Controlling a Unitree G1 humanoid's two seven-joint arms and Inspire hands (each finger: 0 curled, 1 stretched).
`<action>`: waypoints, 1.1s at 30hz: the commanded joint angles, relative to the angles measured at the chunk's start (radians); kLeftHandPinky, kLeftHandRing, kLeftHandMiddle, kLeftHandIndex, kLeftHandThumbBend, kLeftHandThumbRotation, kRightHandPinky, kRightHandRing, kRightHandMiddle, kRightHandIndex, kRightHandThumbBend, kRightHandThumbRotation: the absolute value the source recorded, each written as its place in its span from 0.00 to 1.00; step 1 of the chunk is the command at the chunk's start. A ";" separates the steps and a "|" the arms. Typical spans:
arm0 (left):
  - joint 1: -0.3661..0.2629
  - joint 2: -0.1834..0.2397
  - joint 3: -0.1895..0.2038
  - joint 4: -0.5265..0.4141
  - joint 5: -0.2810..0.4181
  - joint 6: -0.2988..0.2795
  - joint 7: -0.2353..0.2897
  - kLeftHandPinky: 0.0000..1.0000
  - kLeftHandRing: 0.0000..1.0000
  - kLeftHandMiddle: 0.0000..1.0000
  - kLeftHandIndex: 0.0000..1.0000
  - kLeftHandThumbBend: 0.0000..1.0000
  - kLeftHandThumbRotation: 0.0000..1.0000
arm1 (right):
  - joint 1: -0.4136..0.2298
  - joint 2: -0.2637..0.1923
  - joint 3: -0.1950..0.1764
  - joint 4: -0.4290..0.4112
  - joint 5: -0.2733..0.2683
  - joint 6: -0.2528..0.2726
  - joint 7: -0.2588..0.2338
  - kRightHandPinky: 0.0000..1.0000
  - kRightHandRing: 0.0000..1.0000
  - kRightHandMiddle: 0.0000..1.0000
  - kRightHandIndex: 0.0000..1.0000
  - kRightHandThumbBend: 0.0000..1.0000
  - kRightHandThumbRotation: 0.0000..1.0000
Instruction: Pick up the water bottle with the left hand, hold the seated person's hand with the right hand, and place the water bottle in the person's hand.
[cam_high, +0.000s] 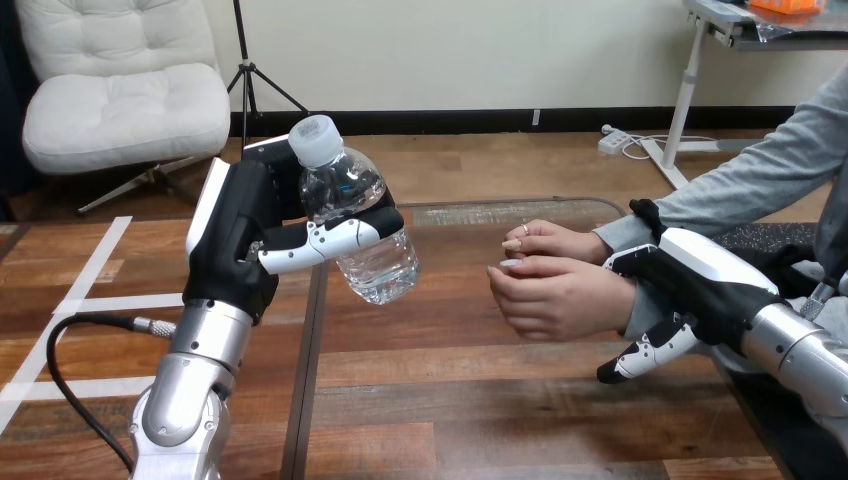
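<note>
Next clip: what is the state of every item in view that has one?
water bottle: capped, tilted, lifted off the table, gripped by left hand.
right hand: against the person's wrist; grip unclear.
person's hands: together, empty, apart from the bottle.

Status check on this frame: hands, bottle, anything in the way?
Left hand shut on bottle, raised off table. Right hand at person's wrist. Person's hands closed together, apart from bottle.
</note>
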 joint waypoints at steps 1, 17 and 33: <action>-0.051 0.006 0.015 -0.033 -0.010 -0.037 0.011 0.23 0.28 0.33 0.36 0.65 0.00 | -0.073 -0.023 -0.004 -0.027 -0.005 -0.027 -0.025 0.52 0.60 0.62 0.61 1.00 0.00; -0.046 0.004 0.018 -0.034 -0.010 -0.039 0.014 0.24 0.29 0.33 0.36 0.66 0.00 | -0.076 -0.026 -0.004 -0.025 -0.008 -0.026 -0.023 0.53 0.62 0.64 0.61 1.00 0.00; -0.041 0.003 0.022 -0.026 -0.014 -0.048 0.012 0.24 0.29 0.33 0.36 0.66 0.00 | -0.077 -0.013 -0.019 -0.014 0.017 -0.031 -0.012 0.53 0.59 0.61 0.60 1.00 0.00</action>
